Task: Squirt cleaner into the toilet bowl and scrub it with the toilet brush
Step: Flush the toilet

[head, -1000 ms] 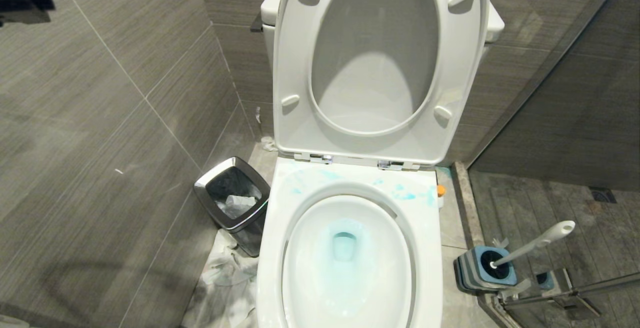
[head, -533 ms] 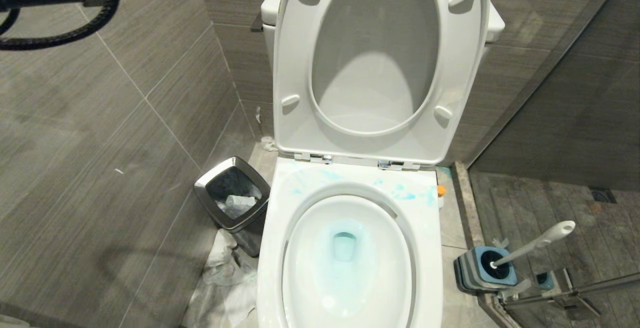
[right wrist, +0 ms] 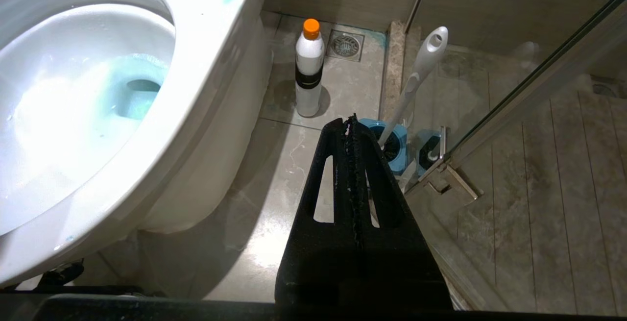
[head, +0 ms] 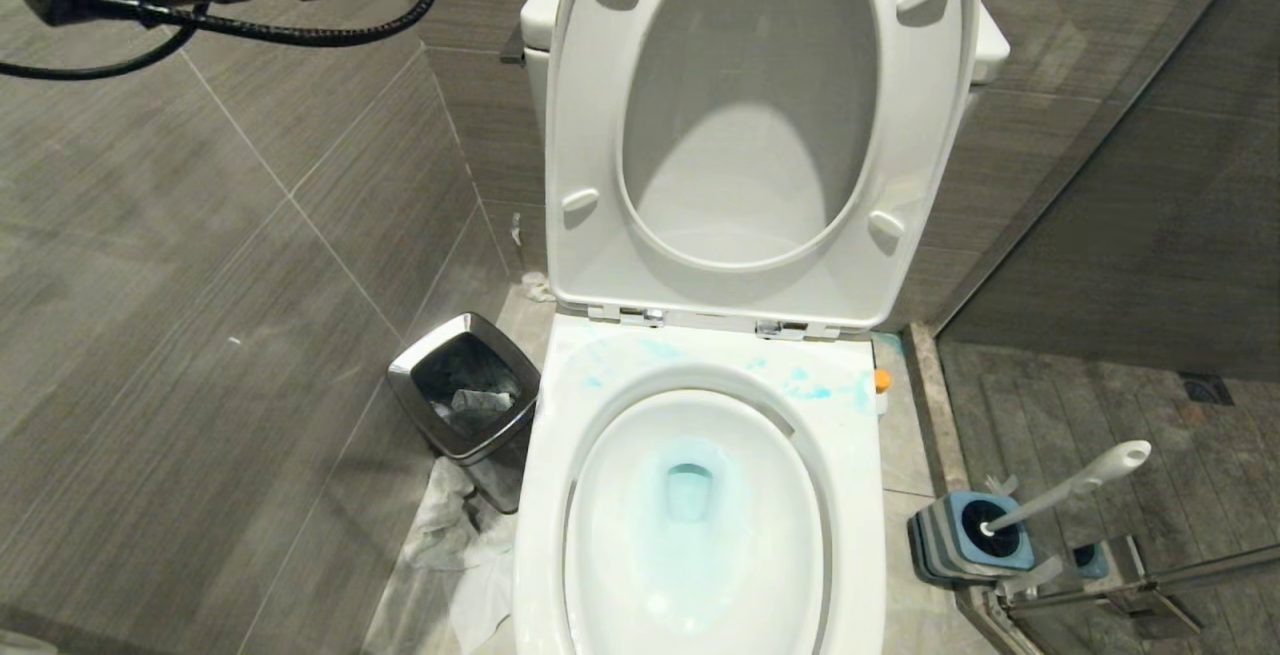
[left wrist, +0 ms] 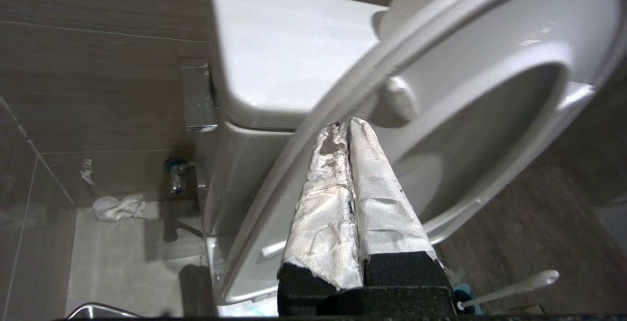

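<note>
The toilet bowl (head: 850,495) is open, its seat and lid (head: 590,265) raised; blue cleaner tints the water and smears the rim's back. The cleaner (right wrist: 308,73), a white bottle with an orange cap, stands on the floor right of the bowl; in the head view only its cap (head: 881,379) shows. Further right, the toilet brush (head: 1075,485) leans in its blue-and-grey holder (head: 950,540). My left gripper (left wrist: 347,125), fingers wrapped in white paper, is shut and empty, held high beside the raised seat's edge. My right gripper (right wrist: 349,121) is shut and empty, held above the rim's height, short of the holder.
A steel-rimmed trash bin (head: 465,385) stands left of the bowl, with crumpled paper (head: 450,555) on the floor beside it. The tank (left wrist: 274,51) and its flush lever (left wrist: 196,95) lie beyond the left gripper. A glass shower door with a metal rail (head: 1150,585) closes off the right.
My left arm has come into the head view at the top left and reached further right toward the tank. The toilet, cleaner and brush have not moved.
</note>
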Controlling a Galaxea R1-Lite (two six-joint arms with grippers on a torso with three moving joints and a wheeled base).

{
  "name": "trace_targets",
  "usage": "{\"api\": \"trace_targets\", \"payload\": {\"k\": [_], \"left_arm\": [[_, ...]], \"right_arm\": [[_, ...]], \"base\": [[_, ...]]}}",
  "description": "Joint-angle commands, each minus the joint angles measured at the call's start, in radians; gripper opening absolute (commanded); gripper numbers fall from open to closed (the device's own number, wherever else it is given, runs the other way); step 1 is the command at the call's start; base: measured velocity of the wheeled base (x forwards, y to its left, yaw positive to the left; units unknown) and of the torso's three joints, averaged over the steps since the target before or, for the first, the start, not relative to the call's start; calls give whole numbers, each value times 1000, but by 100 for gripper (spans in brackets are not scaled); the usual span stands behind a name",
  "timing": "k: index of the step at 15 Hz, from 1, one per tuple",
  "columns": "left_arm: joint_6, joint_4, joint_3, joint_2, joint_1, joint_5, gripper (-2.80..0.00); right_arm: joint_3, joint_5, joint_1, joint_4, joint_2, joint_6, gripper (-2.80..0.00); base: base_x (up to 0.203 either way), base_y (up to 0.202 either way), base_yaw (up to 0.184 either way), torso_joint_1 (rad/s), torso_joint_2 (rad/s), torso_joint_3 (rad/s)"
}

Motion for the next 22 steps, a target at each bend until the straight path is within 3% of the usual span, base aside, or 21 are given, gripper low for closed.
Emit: {"api": "trace_targets", "payload": {"k": [1,3,6,12,18,22], "left_arm": [[-9,7,-27,52,71,-7,-280],[-10,20,-30,66,116,16,-280],[-1,28,-30,72,119,84,-280],[29,95,-30,65,114,82,-280],[36,73,-39,73,113,84,-280],[35,-4,-41,77,125,110,-280]], "right_arm": [[0,0,0,0,1,-1,-280],[0,-1,0,0,1,-1,-280],[0,0,0,1,1,-1,-280],[0,1,0,0,1,-1,-280],[0,1,0,0,1,-1,-280],[0,-1,0,0,1,-1,-280]], "base": [[0,0,0,0,0,0],[0,0,0,0,0,0],[0,0,0,0,0,0],[0,0,0,0,0,0],[0,0,0,0,4,-155],[0,0,0,2,3,-114]]}}
